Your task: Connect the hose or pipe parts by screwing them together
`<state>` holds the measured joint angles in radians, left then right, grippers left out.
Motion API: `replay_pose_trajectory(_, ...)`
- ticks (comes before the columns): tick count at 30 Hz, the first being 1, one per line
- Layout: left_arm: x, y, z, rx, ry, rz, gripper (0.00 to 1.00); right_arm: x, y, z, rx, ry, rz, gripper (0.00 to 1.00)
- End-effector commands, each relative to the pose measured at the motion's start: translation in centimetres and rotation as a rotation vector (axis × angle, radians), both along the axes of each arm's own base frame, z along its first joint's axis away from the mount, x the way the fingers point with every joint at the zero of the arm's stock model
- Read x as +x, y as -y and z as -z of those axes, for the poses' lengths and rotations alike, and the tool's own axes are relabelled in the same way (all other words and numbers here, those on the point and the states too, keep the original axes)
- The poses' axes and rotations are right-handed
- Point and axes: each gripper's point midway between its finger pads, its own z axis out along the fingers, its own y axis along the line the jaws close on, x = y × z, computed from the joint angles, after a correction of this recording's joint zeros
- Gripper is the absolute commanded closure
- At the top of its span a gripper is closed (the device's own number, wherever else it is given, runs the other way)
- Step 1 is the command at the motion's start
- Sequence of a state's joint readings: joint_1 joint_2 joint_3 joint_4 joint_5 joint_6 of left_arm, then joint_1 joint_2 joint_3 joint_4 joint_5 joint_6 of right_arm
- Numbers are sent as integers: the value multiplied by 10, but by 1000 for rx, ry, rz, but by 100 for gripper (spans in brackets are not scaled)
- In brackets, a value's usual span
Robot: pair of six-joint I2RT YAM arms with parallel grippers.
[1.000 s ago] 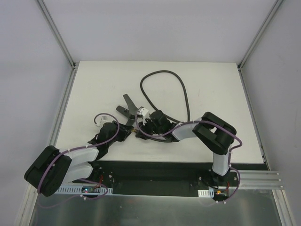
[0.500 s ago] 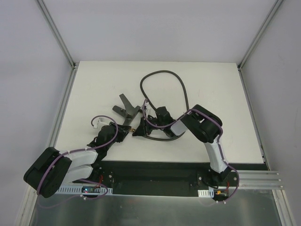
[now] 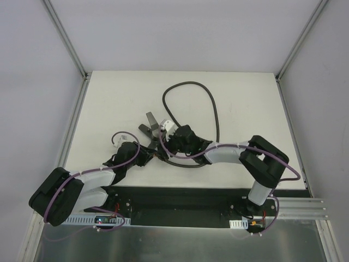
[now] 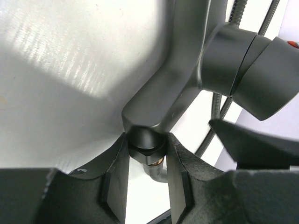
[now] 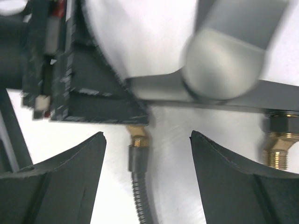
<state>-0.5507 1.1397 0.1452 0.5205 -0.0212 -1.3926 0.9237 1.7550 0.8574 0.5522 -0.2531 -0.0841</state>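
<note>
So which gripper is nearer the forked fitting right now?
Left. The left gripper is clamped on one threaded end of the forked fitting. The right gripper hangs open just short of the fitting, with the hose end between its fingers.

1. We saw a dark-grey hose (image 3: 188, 83) with a brass end (image 5: 138, 133).
2. We saw a dark-grey forked fitting (image 4: 173, 93) with brass tips (image 5: 279, 151).
3. We noted a white counter (image 3: 120, 98) and purple cables (image 3: 123, 133).
</note>
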Motion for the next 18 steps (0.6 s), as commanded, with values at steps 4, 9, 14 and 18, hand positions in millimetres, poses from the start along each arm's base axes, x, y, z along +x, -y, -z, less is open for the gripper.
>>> replay_pose_trajectory(4, 10, 23, -29, -91, 28, 53, 100, -20, 22, 14, -413, 436, 11, 25)
replay_pose_trajectory(9, 11, 27, -35, -112, 18, 61, 100, -22, 30, 28, -576, 562, 70, 26)
replay_pose_trajectory(14, 11, 24, -41, -111, 27, 57, 100, -23, 39, 36, -703, 650, 99, 33)
replay_pose_trajectory(18, 12, 24, -49, -114, 40, 65, 100, -20, 41, 37, -728, 683, 119, 38)
